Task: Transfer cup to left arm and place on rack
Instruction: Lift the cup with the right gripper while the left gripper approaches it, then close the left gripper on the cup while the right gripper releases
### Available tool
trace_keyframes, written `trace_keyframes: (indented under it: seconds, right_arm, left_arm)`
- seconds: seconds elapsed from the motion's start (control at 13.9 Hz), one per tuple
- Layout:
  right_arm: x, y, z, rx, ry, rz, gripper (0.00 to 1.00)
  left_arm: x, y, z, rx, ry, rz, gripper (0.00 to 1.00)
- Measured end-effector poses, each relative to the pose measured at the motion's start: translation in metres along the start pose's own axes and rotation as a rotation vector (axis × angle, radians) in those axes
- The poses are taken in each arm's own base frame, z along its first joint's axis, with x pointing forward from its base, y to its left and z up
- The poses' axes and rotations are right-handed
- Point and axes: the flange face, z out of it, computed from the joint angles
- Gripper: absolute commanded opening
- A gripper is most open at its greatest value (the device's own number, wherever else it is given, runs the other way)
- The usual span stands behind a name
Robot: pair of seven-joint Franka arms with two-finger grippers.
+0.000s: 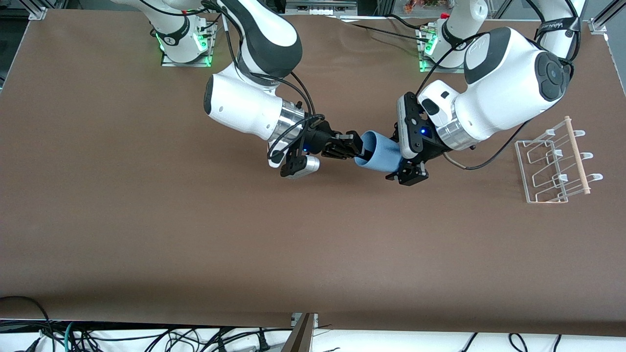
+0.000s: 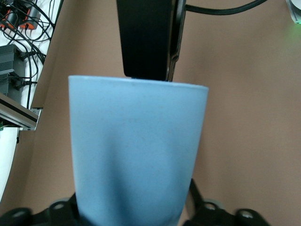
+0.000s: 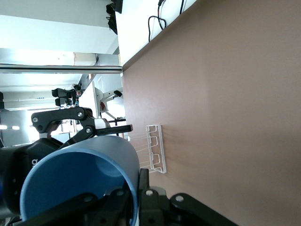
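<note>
The light blue cup [image 1: 379, 154] hangs on its side in the air over the middle of the table, between both arms. My right gripper [image 1: 356, 146] is shut on the cup's rim, one finger inside and one outside [image 3: 143, 181]. My left gripper [image 1: 398, 157] is closing around the cup's base end, and its fingers [image 2: 200, 200] are still open on both sides of the cup [image 2: 136, 150]. The right gripper's black finger [image 2: 146, 37] shows at the cup's rim. The clear wire rack [image 1: 522, 161], with its pale wooden rod [image 1: 577, 154], stands at the left arm's end of the table.
The brown table top [image 1: 195, 234] lies bare around the arms. Both arm bases [image 1: 186, 44] are at the table's edge farthest from the front camera. Cables hang below the table's near edge [image 1: 146, 337]. The rack [image 3: 155, 148] also shows in the right wrist view.
</note>
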Motion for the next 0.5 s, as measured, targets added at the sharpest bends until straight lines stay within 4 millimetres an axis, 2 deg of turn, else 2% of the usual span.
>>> trace_keyframes:
  seconds: [0.36,0.43,0.5]
  right_arm:
    - [0.0009,0.0016,0.0006,-0.001,0.0,0.006,0.0]
    - [0.0009,0.0015,0.0006,-0.001,0.0,0.006,0.7]
    - [0.001,0.0015,0.0006,-0.001,0.001,0.006,1.0]
  left_arm:
    - [-0.0012,-0.0011,0.0036,-0.001,0.0,-0.011,0.0]
    - [-0.0012,-0.0011,0.0035,-0.001,0.0,-0.011,0.0]
    - [-0.0012,-0.0011,0.0035,-0.001,0.0,-0.011,0.0]
